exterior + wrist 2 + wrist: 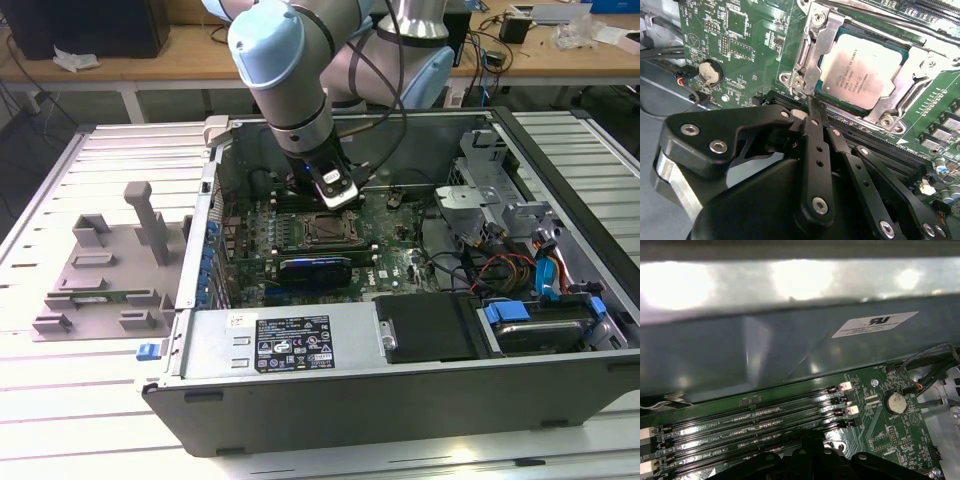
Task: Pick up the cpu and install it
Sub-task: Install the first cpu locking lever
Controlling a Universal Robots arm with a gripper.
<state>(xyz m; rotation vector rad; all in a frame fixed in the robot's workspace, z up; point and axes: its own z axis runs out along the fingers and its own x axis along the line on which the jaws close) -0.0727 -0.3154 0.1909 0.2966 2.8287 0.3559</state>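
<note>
In the exterior view the pale blue and silver robot arm reaches down into the open grey metal computer case that lies on its side on the white slatted tabletop, and the black gripper hangs just above the green motherboard, at about 12 o'clock from the dark square socket with its metal frame. In the second wrist view the gripper has its thin black fingers drawn together to a narrow tip with nothing between them, clenched and empty, the tip just beside the corner of the silver socket frame. The small flat square cpu with the pale silver-grey metal top lies flat inside that socket, at roughly 1 o'clock from the fingertip and apart from it; the frame borders it along its sides. A round silver coin battery sits on the board at about 10 o'clock from the gripper. In the first wrist view the long black memory slots run in parallel rows beside the grey case wall, with the same battery at their 3 o'clock end. On the tabletop at the exterior view's left, well apart from the case, rests a grey plastic fixture tray.
</note>
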